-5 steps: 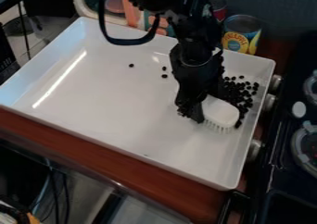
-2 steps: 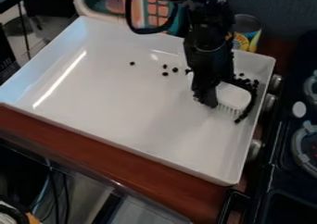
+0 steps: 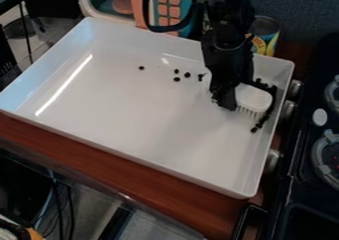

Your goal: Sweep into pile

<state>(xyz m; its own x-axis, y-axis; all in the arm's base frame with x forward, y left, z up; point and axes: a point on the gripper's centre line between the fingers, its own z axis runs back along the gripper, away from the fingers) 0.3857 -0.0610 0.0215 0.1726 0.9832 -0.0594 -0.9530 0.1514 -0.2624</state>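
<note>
The black gripper [image 3: 226,99] hangs low over the right part of the white tray [image 3: 132,110], shut on a white brush [image 3: 254,98] whose bristles point down toward the tray floor. Dark beans [image 3: 266,116] lie in a narrow band along the tray's right wall, beside and behind the brush; the brush and arm hide part of them. A few loose beans [image 3: 187,75] are scattered left of the arm, with a single one [image 3: 141,68] farther left.
Behind the tray stand a yellow-labelled can [image 3: 265,33] and a toy with pink buttons [image 3: 169,11]. To the right is a black stove [image 3: 305,150] with silver knobs. The tray's raised walls border the work area on the wooden counter [image 3: 119,169].
The gripper and brush have moved right and toward the back of the tray. The beans by the right wall are squeezed into a tighter band, and more loose beans show left of the arm.
</note>
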